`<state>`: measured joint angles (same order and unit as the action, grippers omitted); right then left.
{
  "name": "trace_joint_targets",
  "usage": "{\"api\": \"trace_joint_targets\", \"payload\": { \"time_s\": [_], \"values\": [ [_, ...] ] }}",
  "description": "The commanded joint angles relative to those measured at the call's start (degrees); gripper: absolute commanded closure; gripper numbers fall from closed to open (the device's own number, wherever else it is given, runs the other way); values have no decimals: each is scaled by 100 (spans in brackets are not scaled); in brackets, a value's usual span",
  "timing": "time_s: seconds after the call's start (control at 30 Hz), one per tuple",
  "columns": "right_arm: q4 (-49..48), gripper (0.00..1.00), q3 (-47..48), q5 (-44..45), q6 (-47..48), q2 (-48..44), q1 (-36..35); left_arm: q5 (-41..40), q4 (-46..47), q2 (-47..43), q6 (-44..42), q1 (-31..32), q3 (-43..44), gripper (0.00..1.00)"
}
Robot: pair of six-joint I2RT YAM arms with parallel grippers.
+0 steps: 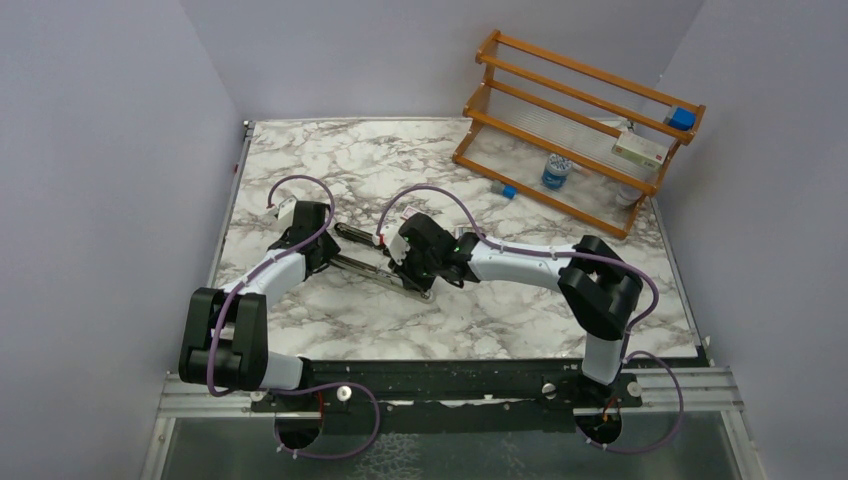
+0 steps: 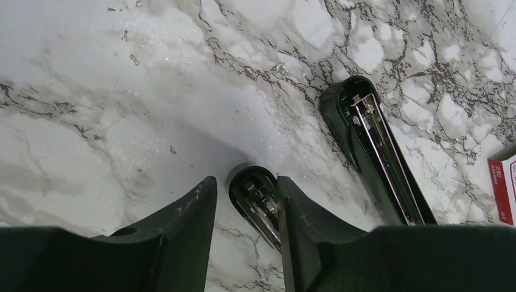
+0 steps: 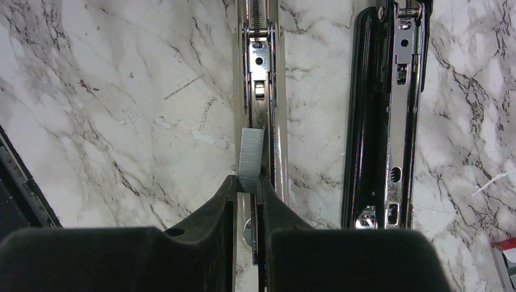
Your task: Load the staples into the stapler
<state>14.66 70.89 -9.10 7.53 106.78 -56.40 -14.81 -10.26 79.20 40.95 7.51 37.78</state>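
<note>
One strip in play: right claw [image 3: 246,179] is pinched narrow on a grey staple strip [image 3: 251,152], whose free end lies along the silver channel [image 3: 263,79].
Stapler [image 1: 365,258]: it's folded out flat in two long halves on the marble counter [image 1: 450,330], right between the two arms.
Left claw [image 2: 245,180]: part-open astride one rounded end of the stapler, touching on one side, with a sliver of counter showing on the other.
Done so far: stapler is open and the strip is lined up with the channel.
Left to do, by the look of it: seat the strip, let go, fold the stapler shut.
Staple box [image 2: 504,188]: only a red edge shows at the frame border, near the stapler.
Hard to make out: whether the strip sits in the channel or rides its rim. Its held end is buried in the claw and the box's contents are unseen.
</note>
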Motion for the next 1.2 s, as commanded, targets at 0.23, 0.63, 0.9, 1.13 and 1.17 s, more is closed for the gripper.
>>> {"api": "trace_joint_targets", "payload": {
  "time_s": [0.23, 0.63, 0.9, 1.13, 1.17],
  "values": [
    [160, 99, 172, -13, -23, 90, -11, -92, -169, -52, -163, -45, -65, 57],
    [89, 99, 203, 244, -207, -117, 4, -22, -225, -115, -261, -48, -104, 58],
    [56, 99, 372, 223, -310, -274, 9, -29, -226, -127, -254, -46, -86, 59],
    [191, 99, 392, 371, -145, -229, 22, -40, -228, -135, -263, -48, -113, 59],
    [263, 99, 412, 400, -82, -197, 17, -40, -230, -134, -263, -45, -113, 59]
  ]
}}
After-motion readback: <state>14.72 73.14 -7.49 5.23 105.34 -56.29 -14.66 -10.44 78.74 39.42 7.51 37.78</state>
